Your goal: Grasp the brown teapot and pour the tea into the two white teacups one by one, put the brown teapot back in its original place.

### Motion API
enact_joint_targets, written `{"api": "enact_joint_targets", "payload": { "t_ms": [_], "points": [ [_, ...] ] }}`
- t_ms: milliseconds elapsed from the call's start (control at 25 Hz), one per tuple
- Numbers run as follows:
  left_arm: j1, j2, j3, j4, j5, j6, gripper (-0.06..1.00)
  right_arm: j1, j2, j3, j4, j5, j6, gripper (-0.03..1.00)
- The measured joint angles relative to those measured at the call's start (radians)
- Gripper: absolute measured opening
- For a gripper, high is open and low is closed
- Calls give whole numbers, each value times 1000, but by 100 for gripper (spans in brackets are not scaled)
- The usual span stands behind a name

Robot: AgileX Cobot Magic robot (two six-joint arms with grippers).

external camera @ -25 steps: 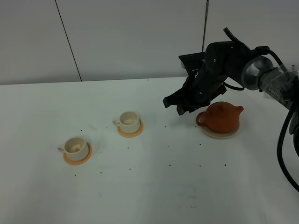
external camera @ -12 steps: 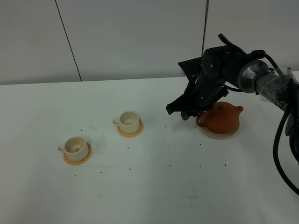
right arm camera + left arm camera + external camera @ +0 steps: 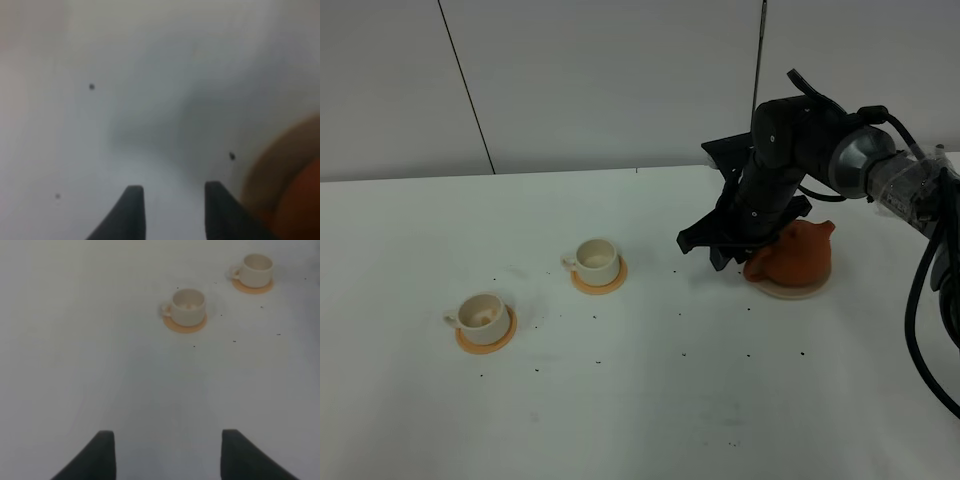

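Wide white counter (image 3: pixel 620 400) under everything. Black right arm (image 3: pixel 800 140) bent down over right side. Squat brown teapot (image 3: pixel 798 258) there too, sitting on pale coaster (image 3: pixel 790 291), spout toward right, handle side partly hidden behind arm. Low, just beside teapot: right hand (image 3: pixel 172 212), fingers apart, nothing between. Over bare counter: left hand (image 3: pixel 167 455), fingers wide apart, holding nothing. Two white teacups, one (image 3: pixel 596 259) near middle, other (image 3: pixel 482 316) further left, each on orange saucer (image 3: pixel 599 283). Tiny dark specks (image 3: pixel 682 354) scattered about.
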Motion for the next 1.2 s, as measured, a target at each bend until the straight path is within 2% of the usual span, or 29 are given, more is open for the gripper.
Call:
{"api": "enact_joint_targets", "payload": {
  "t_ms": [560, 1200],
  "points": [
    [0, 0, 0, 0, 0, -1, 53, 1, 0, -1, -4, 159, 6, 28],
    [0, 0, 0, 0, 0, -1, 53, 1, 0, -1, -37, 189, 7, 28]
  ]
}}
